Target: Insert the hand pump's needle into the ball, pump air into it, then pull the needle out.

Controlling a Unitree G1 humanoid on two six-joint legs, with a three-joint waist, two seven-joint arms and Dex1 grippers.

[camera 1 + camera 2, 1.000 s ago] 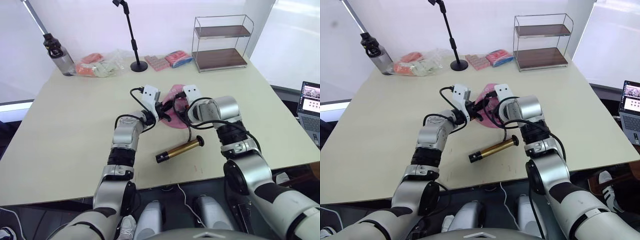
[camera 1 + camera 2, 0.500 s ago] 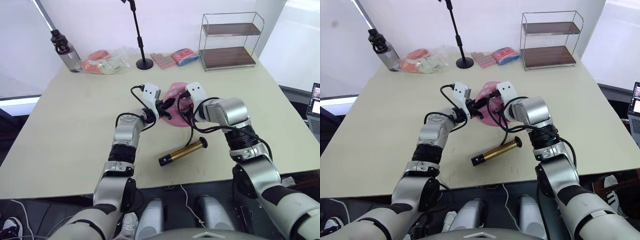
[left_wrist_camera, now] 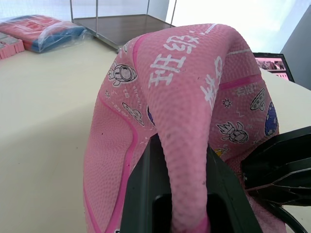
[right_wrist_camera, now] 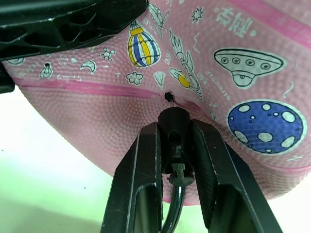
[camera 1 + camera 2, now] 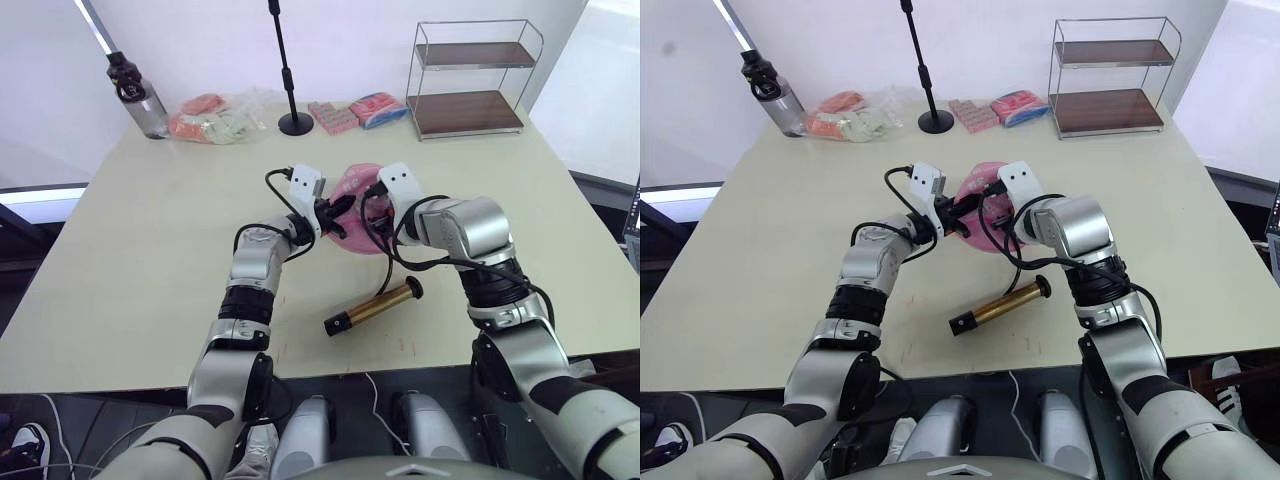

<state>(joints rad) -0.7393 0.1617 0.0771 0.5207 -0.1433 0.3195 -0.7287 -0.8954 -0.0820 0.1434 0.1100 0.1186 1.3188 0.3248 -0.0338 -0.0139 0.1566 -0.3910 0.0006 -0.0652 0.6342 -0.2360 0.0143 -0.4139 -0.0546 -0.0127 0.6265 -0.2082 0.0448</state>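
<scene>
Grips unchanged since earlier frame; camera shifts, right hand tilts slightly. Left hand (image 3: 182,213) clenches fold of limp, soft ball (image 3: 184,97) mid-tabletop (image 5: 150,250). Right hand (image 4: 177,160) pinches needle (image 4: 170,99) fitting at valve. Hand pump (image 5: 375,308) lies near.

Water bottle (image 5: 136,95), bagged snacks (image 5: 216,117), stand pole (image 5: 288,70), pink packets (image 5: 334,115), wire shelf (image 5: 470,75).

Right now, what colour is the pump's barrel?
Shiny bronze-gold, on the hand pump; clearest in the left eye view.
</scene>
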